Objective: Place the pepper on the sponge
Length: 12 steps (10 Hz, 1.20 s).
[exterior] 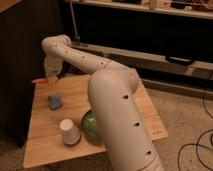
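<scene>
Right, camera view, the only one you have: the wooden table point(45, 152) fills the lower left, and the robot's white arm point(117, 110) rises from the bottom edge at 6 o'clock, bends over the tabletop and reaches out toward 10 o'clock. The gripper point(50, 78) hangs at the end of it, pointing down, over the table's far-left corner. It is pinched on the pepper point(40, 80), whose thin orange end sticks out sideways toward 9 o'clock, past the table's edge. You can see no contact between the pepper and the wood; it looks carried, not laid down. The sponge point(55, 101) lies flat on the table at about 6 o'clock from the gripper, near it but apart, with bare wood between the two. Nothing rests on the sponge's top. At 5 o'clock from the sponge stands the white cup point(70, 132), mouth down. Just beside the cup at 3 o'clock you get the green bowl point(90, 126), its right part hidden behind the arm. A dark cabinet point(15, 65) stands against the table at 9 o'clock. Speckled floor point(185, 120) shows at 3 o'clock.
</scene>
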Each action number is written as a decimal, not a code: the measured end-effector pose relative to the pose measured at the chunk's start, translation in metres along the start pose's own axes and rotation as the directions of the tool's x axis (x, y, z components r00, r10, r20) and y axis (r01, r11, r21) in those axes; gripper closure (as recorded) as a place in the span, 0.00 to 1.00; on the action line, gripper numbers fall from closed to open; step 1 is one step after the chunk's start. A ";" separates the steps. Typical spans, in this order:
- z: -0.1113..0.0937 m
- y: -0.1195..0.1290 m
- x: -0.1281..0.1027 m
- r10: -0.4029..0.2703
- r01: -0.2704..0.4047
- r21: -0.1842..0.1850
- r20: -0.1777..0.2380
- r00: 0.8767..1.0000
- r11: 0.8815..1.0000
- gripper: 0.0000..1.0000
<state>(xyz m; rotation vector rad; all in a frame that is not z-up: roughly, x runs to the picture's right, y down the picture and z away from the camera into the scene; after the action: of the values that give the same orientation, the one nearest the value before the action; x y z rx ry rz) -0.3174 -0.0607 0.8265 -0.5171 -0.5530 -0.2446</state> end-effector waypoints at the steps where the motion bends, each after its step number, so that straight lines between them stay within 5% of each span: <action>1: 0.006 0.002 0.007 0.014 -0.014 -0.012 -0.003 1.000 1.000 1.00; 5: 0.022 0.009 0.018 0.027 -0.027 -0.031 -0.007 1.000 0.999 1.00; 12: 0.050 0.010 0.008 -0.052 0.044 -0.112 -0.066 0.996 0.993 1.00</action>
<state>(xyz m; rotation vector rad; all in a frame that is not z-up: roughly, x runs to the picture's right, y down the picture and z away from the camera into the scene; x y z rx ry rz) -0.3291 -0.0261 0.8635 -0.6008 -0.4869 -0.3393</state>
